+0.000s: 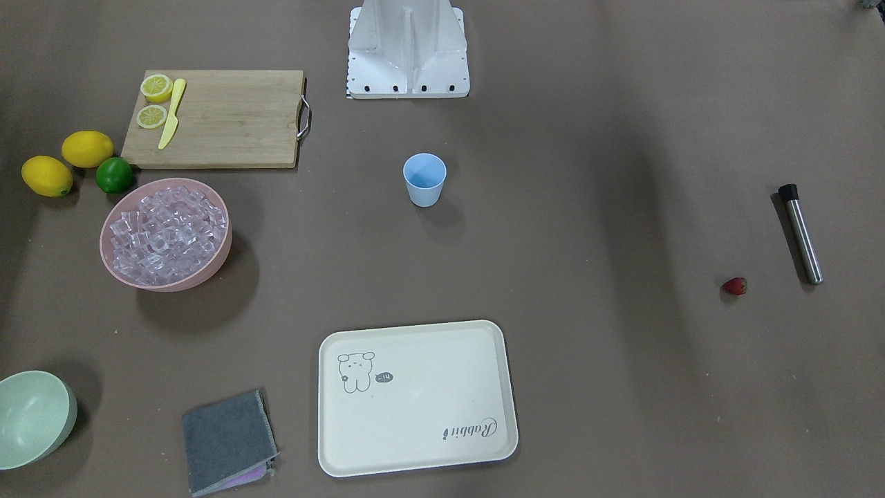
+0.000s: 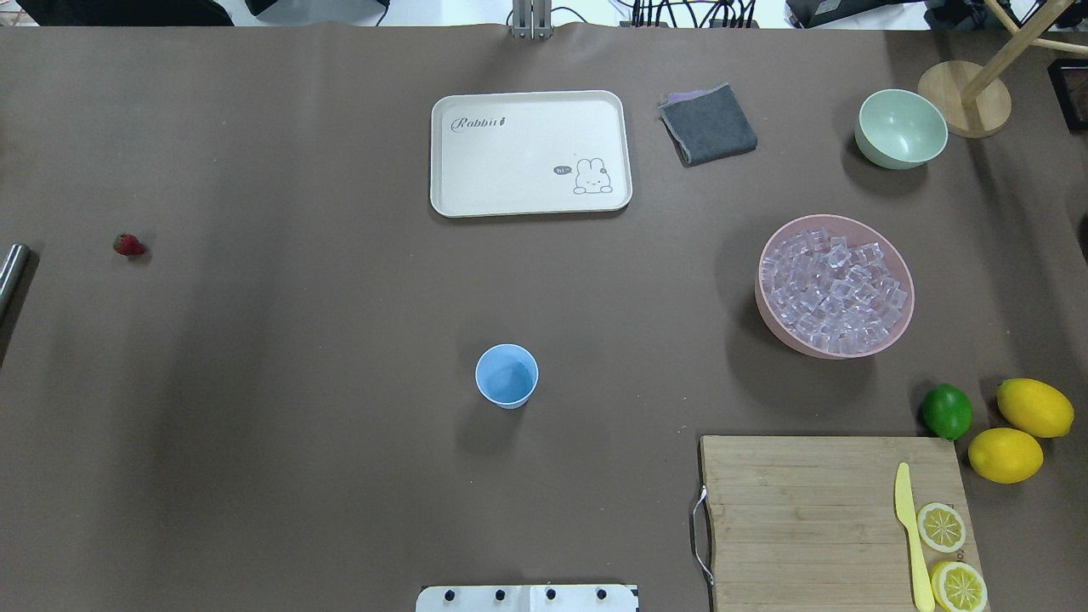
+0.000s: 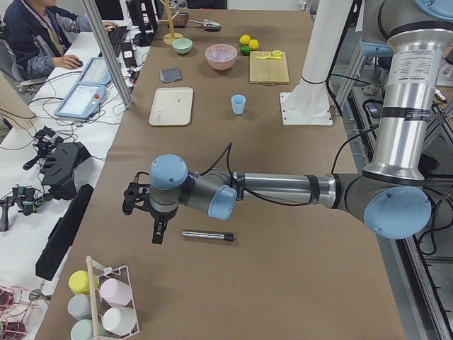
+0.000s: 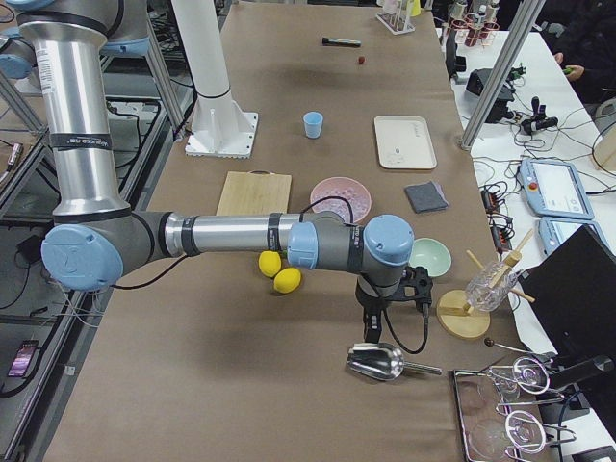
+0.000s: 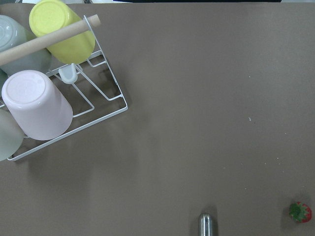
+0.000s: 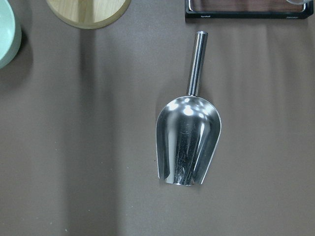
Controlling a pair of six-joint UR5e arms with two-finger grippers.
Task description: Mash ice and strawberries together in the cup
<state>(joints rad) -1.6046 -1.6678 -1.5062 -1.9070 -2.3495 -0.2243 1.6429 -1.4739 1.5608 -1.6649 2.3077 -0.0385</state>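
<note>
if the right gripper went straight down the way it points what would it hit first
Probably the metal scoop: the right gripper points down, and its wrist view looks onto the scoop's bowl. Depth is unclear, so it could land on the table just beside it.

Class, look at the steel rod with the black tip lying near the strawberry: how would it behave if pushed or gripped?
Lying on its side and round, the steel rod would probably roll under a sideways push. Its polished surface may slip in a grasp. It looks stiff.
</note>
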